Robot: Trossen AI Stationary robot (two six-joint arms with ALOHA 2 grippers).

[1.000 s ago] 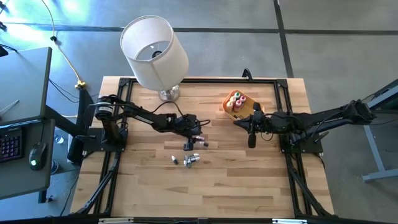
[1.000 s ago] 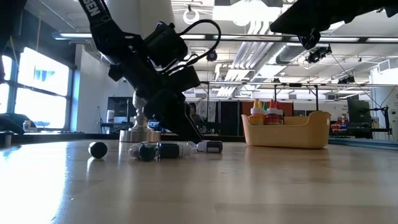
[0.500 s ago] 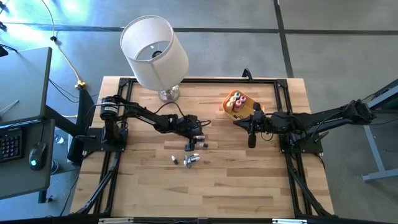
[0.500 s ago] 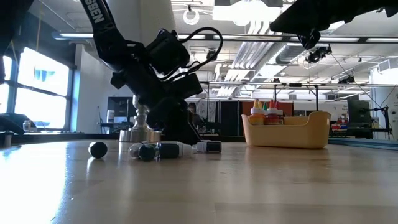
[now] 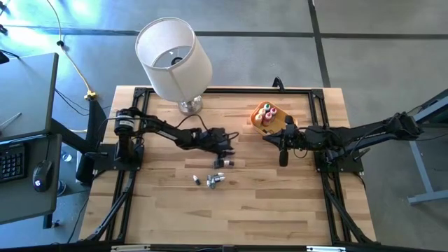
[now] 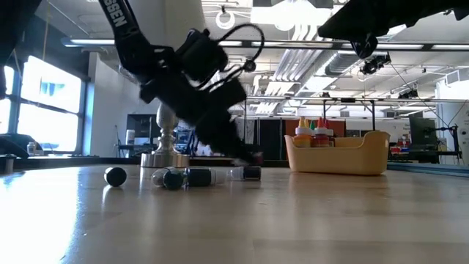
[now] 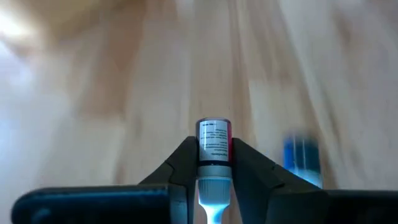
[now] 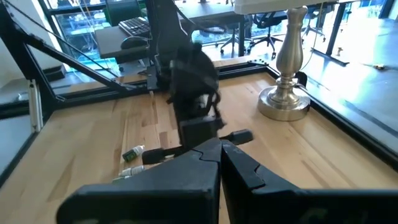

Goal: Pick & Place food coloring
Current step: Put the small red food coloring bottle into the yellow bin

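Left wrist view shows the left gripper (image 7: 214,163) with jaws pinching a red food coloring bottle (image 7: 214,142), white cap toward the wrist, above the counter (image 7: 112,93). In the high view this gripper (image 5: 225,149) sits near the counter's middle, with several loose bottles (image 5: 213,179) lying just beside it. More bottles stand upright in the orange bowl (image 5: 260,124) beyond. The right gripper (image 5: 283,158) hangs near the bowl, jaws pressed together, holding nothing. A lamp (image 5: 175,59) stands at the far edge

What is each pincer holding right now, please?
Left pincer: closed on a food coloring bottle.
Right pincer: closed, empty.
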